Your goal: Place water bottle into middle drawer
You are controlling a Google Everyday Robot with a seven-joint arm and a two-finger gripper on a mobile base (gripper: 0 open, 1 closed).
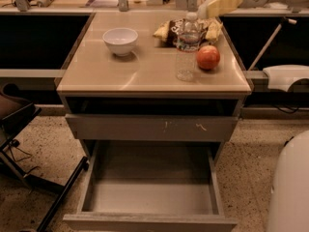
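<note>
— Where's the water bottle [187,47]?

— Upright on the cabinet top [120,76], right of centre, white cap up. It stands closer to the front edge than the bowl or the snacks do, but still back from that edge.

— What crowds it?

— A red apple [208,57] just beside it at 3 o'clock; whether the two touch I cannot tell. The apple sits near the top's right edge. Snack packets [166,30] lie behind at 12 o'clock, along the back edge. A white bowl [120,40] is well apart at 10 o'clock. From the bottle toward 9 o'clock, bare beige surface runs to the left edge.

— And the gripper?

— The gripper [215,5] hangs at 1 o'clock from the bottle, above the back edge, apart from the cap. It carries nothing I can see; whether it is spread or closed I cannot tell.

— The middle drawer?

— The middle drawer [149,221] is at 6 o'clock, pulled out toward the camera, its smooth grey tray showing. Above it is the scratched drawer front [152,128], closed. A dark chair [19,124] stands at 9 o'clock from the drawer, and a white robot body [289,187] at 3 o'clock.
</note>
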